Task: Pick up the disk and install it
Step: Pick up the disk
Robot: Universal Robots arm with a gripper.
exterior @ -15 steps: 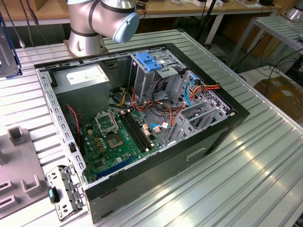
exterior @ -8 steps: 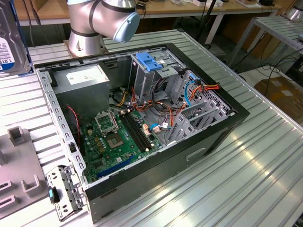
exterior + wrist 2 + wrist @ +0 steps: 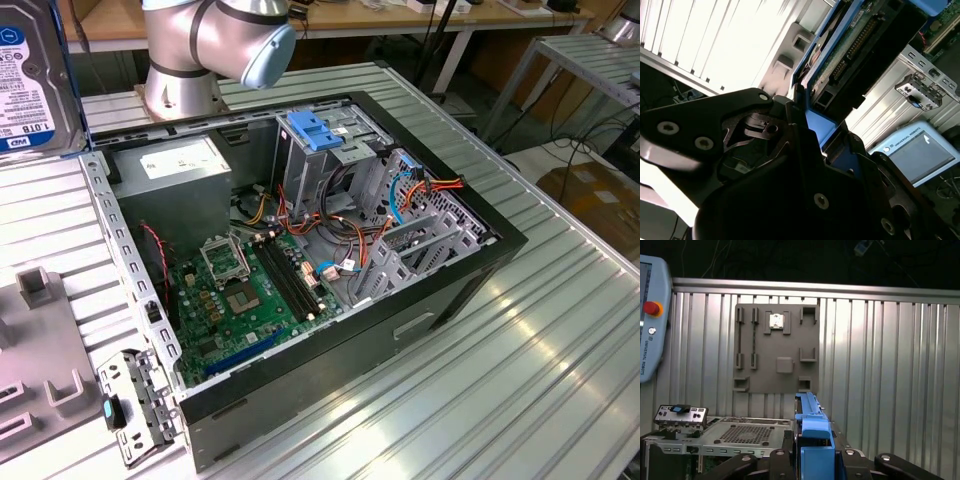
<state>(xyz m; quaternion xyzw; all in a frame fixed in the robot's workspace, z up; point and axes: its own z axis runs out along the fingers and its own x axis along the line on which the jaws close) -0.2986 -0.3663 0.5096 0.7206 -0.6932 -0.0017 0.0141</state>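
A Universal Robots arm (image 3: pixel 215 40) holds the disk (image 3: pixel 30 75) aloft at the far edge of the exterior view's left, label facing out, above the ribbed metal table (image 3: pixel 520 350) and clear of the open computer case (image 3: pixel 420 300). In both wrist views the gripper (image 3: pixel 815 460) is clenched on the disk, its black fingers (image 3: pixel 785 455) pressed against the drive's blue side rail (image 3: pixel 812 432); the second wrist view shows the drive's green circuit-board underside (image 3: pixel 860 40) rising from the jaws. Inside the case lie a green motherboard (image 3: pixel 245 290), a grey box with a white sticker (image 3: pixel 180 165) at the far left, and a light-blue ribbed bracket (image 3: pixel 315 130) atop the drive cage. A grey fixture plate (image 3: pixel 777 347) rests on the table left of the case, with a teach pendant (image 3: pixel 652 315) beside it.
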